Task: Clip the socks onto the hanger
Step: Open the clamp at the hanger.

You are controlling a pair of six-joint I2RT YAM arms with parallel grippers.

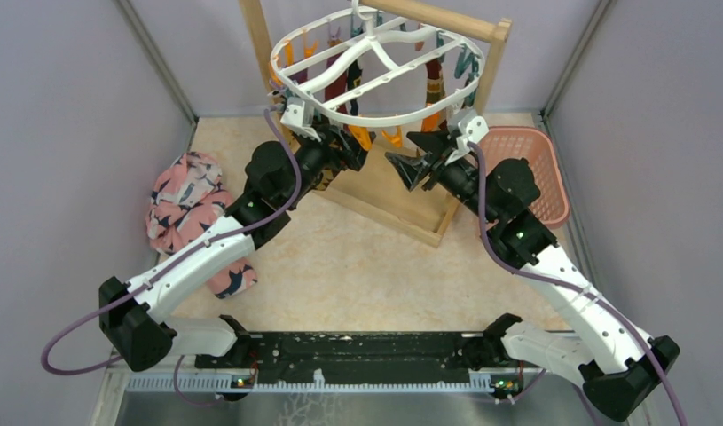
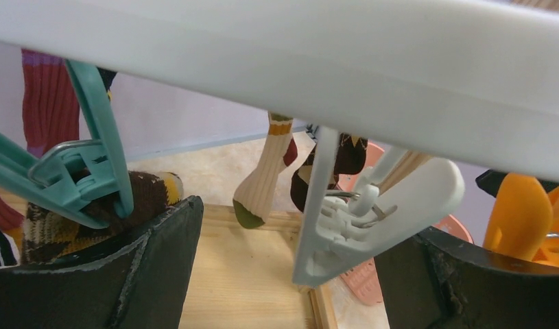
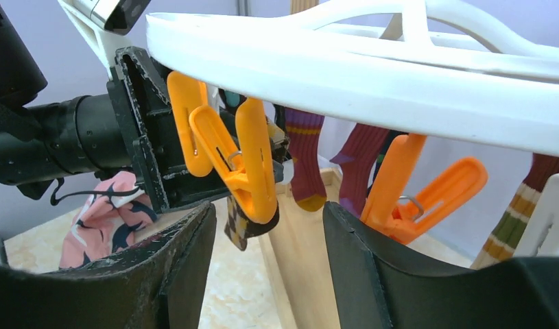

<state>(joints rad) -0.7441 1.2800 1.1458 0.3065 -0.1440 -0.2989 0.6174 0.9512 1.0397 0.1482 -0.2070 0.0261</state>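
From above, the hanger (image 1: 366,120) hangs on the wooden rack (image 1: 402,213), with the socks (image 1: 335,78) dangling beneath its rim. My left pincer (image 1: 349,146) sits under the hanger's near-left edge and my right pincer (image 1: 409,158) under its near-right edge. A pink cloth (image 1: 184,209) lies well to the left of the hanger, and a pink basket (image 1: 539,160) stands to its right.

Through my left wrist, the pincer is released, both fingers spread wide just below the hanger's rim. A white clip (image 2: 372,219) hangs in the gap. Left of it, a teal clip (image 2: 77,178) bites an argyle sock (image 2: 149,195).

Through my right wrist, that pincer is released too, grasping nothing. Above its gap an orange clip (image 3: 245,164) under the hanger's rim hangs empty in front of a checked sock. Maroon socks (image 3: 304,157) hang beyond it.
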